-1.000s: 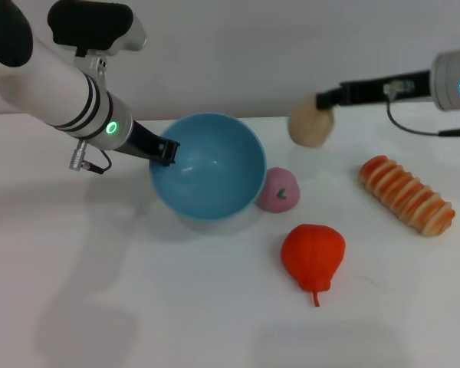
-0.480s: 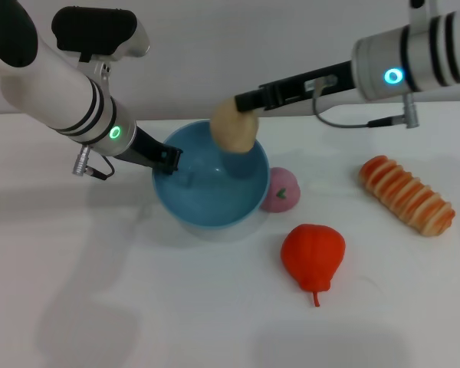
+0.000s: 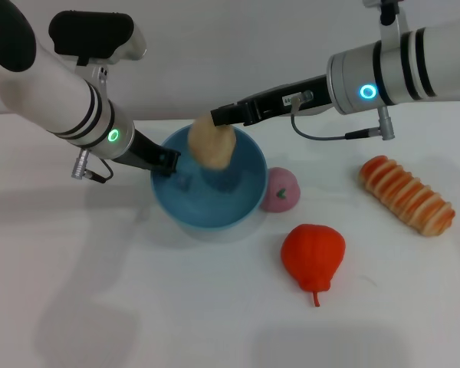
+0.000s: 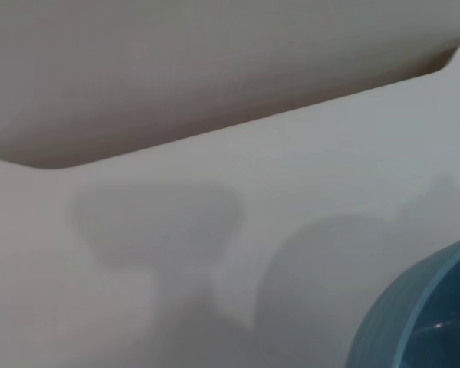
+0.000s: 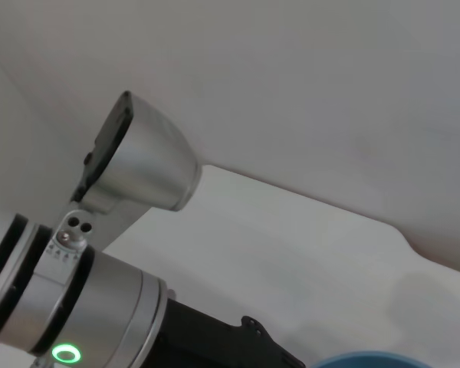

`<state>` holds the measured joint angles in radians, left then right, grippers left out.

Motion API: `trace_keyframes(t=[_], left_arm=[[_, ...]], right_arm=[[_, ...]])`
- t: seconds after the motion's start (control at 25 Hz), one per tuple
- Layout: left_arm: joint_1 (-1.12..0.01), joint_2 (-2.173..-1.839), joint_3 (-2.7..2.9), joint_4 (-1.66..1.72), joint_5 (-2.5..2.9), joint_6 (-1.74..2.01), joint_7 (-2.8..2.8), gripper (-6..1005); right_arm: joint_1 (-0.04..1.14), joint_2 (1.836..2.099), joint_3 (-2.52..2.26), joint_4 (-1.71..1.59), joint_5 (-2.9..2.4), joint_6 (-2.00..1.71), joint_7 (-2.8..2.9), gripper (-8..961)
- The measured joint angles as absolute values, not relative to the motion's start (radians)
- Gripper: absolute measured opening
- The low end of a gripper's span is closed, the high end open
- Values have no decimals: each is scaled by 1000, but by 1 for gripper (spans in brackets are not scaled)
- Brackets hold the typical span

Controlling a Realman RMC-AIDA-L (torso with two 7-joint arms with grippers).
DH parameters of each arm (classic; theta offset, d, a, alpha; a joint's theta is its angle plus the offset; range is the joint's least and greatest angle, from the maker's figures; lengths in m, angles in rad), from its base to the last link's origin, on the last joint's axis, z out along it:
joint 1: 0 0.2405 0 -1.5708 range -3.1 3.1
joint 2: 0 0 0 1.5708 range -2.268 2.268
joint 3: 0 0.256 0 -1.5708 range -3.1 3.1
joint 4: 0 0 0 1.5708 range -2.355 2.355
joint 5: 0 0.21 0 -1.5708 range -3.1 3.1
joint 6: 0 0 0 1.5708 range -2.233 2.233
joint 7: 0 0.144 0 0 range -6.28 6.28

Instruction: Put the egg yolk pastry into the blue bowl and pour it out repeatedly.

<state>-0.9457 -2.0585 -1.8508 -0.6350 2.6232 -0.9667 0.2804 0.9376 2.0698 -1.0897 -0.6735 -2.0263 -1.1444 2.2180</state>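
Note:
The blue bowl point(image 3: 215, 195) stands on the white table left of centre; part of its rim also shows in the left wrist view point(image 4: 418, 314). My left gripper point(image 3: 167, 158) is shut on the bowl's left rim. My right gripper point(image 3: 213, 116) reaches in from the right and is shut on the egg yolk pastry point(image 3: 211, 145), a pale beige lump, holding it just above the inside of the bowl. The right wrist view shows my left arm point(image 5: 100, 307), the wall, the table and a bit of the bowl's rim.
A pink ball with a green mark point(image 3: 280, 190) lies against the bowl's right side. A red pear-shaped fruit point(image 3: 313, 254) lies in front of it. A long orange-striped bread roll point(image 3: 405, 194) lies at the right.
My right gripper has carried the pastry leftward from right of the bowl to above the bowl's inside. The left gripper stays on the rim; the bowl has levelled a little.

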Motion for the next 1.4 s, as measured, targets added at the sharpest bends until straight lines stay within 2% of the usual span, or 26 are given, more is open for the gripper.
trace_keyframes(t=[0.12,0.36,0.48,0.68,0.96,1.4], left_arm=[[-942,-2059,-1851,-635,2624,-966,280,-1],[-935,-2057,-1852,-635,2623,-963,279,-1],[-928,-2055,-1852,-635,2623,-957,279,-1],[-910,-2055,-1852,-639,2623,-940,284,-2],[-906,-2051,-1852,-636,2623,-927,281,-1],[-903,-2054,-1851,-641,2623,-858,285,-2]], right_arm=[[934,2070,-1091,-673,-2026,-1144,2215,0],[924,2070,-1089,-669,-2026,-1143,2214,151],[881,2069,-1083,-707,-2026,-1129,2214,372],[726,2068,-1116,-857,-2037,-1032,2158,491],[551,2074,-1131,-968,-1905,-912,1922,489],[497,2079,-1148,-764,-1440,-668,1246,486]])
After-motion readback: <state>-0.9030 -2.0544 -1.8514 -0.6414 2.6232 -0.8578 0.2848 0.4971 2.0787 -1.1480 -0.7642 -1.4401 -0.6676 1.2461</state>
